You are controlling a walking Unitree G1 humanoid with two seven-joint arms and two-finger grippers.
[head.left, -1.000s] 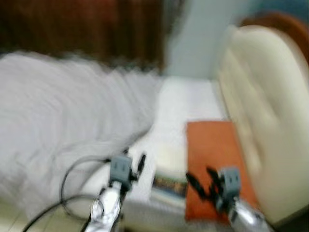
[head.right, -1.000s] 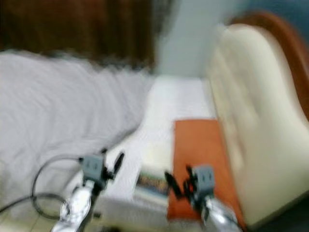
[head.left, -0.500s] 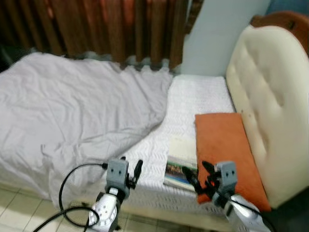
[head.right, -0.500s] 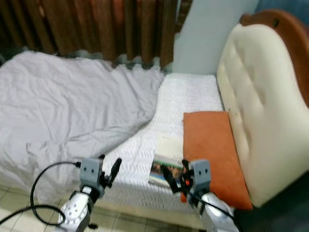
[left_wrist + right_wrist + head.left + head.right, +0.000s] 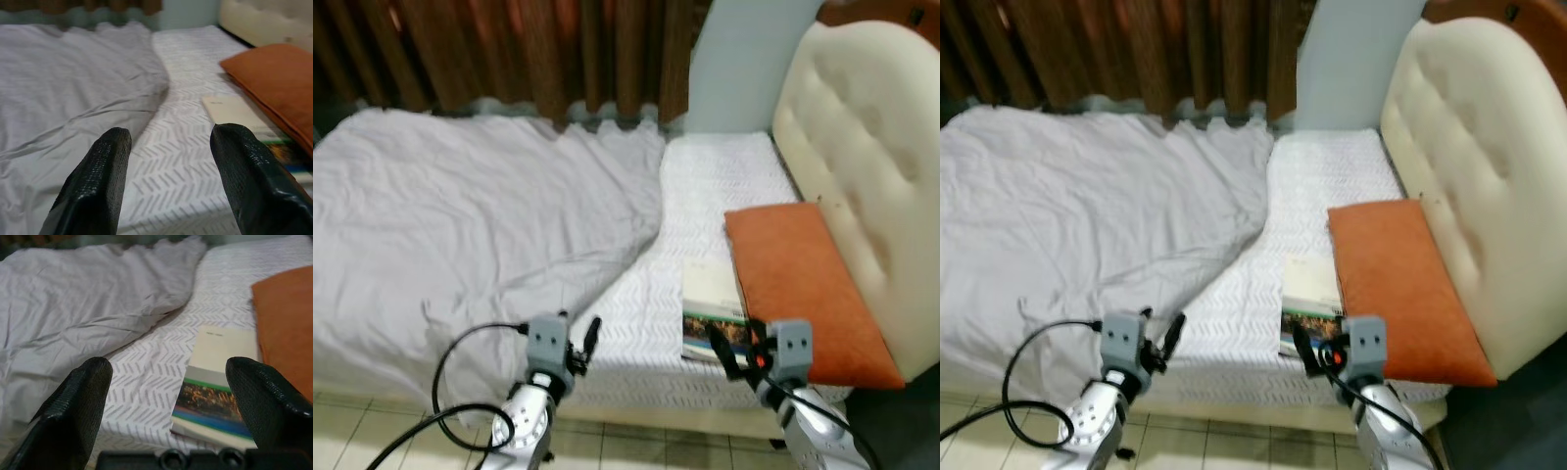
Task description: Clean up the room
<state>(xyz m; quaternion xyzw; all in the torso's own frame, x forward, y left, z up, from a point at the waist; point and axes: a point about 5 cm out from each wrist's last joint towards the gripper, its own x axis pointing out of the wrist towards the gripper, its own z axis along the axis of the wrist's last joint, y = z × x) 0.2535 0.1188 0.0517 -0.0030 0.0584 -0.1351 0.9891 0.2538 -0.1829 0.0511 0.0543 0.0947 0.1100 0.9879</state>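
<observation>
The right end effector (image 5: 736, 354) hangs wide apart and empty at the bed's near edge, just before a flat cream book with a green picture (image 5: 713, 308). The book lies beside a long orange pillow (image 5: 803, 284). The left end effector (image 5: 579, 345) is released too, near a crumpled grey blanket (image 5: 460, 235).

Brown curtains (image 5: 509, 49) hang well beyond the tools, a cream padded headboard (image 5: 862, 166) to their right, tiled floor (image 5: 372, 436) below.
</observation>
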